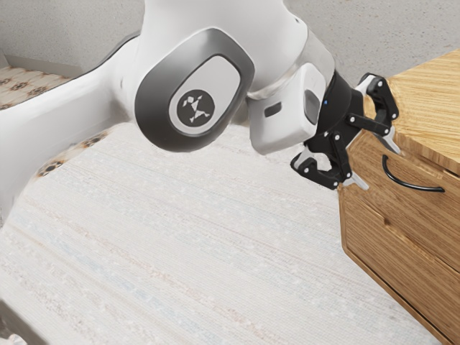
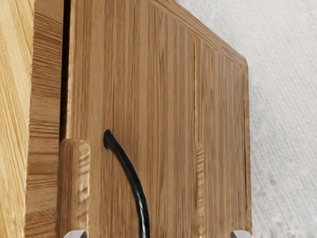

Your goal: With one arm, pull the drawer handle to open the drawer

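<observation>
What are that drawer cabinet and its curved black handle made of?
The cabinet looks like light wood, or a wood-look veneer: warm tan with running grain lines and a matte surface. The handle looks like metal or hard plastic: thin, smooth, uniformly black, slightly glossy.

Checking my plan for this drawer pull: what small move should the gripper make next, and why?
Probably ease the gripper forward toward the drawer front: it is open and stands just short of the black handle, which the wrist view shows roughly centred ahead of it.
</observation>
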